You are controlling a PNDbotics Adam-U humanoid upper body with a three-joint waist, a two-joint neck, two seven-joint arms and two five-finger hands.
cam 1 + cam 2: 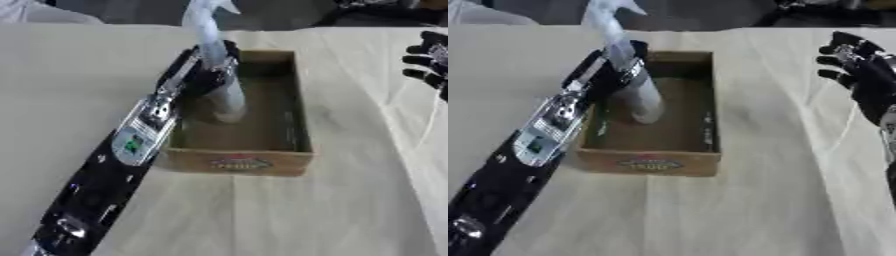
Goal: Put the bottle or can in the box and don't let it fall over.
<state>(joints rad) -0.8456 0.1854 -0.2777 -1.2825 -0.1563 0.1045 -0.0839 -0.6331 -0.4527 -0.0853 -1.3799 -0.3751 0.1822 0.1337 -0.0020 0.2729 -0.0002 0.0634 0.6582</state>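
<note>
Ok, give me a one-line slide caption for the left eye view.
Left hand holds a pale spray bottle tilted inside the open cardboard box, its base near the floor.

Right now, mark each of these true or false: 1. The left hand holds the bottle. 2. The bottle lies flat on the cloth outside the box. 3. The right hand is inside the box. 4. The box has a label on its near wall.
1. True: the left hand is curled round the bottle.
2. False: the bottle's base is down inside the box, and it stands slightly tilted.
3. False: the right hand hangs open, apart from the box, at the view's right.
4. True: a red label shows there.
</note>
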